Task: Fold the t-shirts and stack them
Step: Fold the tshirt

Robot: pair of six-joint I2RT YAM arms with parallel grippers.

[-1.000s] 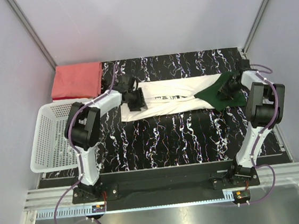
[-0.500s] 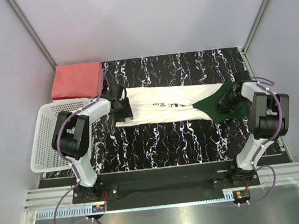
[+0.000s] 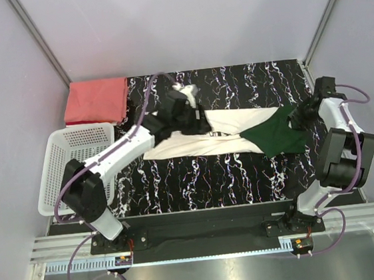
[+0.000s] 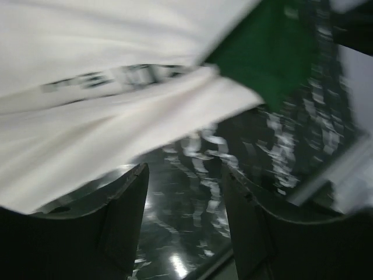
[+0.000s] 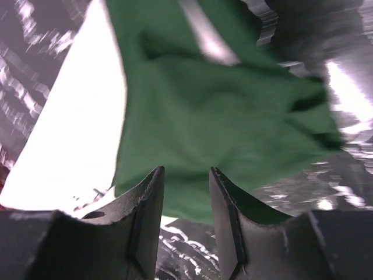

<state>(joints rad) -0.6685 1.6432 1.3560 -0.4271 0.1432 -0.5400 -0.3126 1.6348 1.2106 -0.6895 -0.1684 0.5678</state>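
Item one, at your far left: a white plastic mesh basket, standing on the left edge of the black marbled table and partly overhanging it. Item two, just beyond the basket's far rim, in the table's far left corner: the salmon-red t-shirt, folded into a flat rectangle, with no gripper on it. Item three: the left gripper, reached out over the middle of the cream-white t-shirt. In the left wrist view its fingers stand spread, with bare table showing in the gap and no cloth between them. Item four, your main piece: the cream-white t-shirt lies flat as a long band across the middle of the table, running left to right. Its dark printed lettering faces up near the centre, and its dark green part is spread at the right end. Item five, at your right: the right gripper, at the far right edge of the green part. Its fingers are held apart, and green cloth shows between and beyond them. You cannot tell from these views whether the fingers touch that cloth, but they are not pressed together on it.
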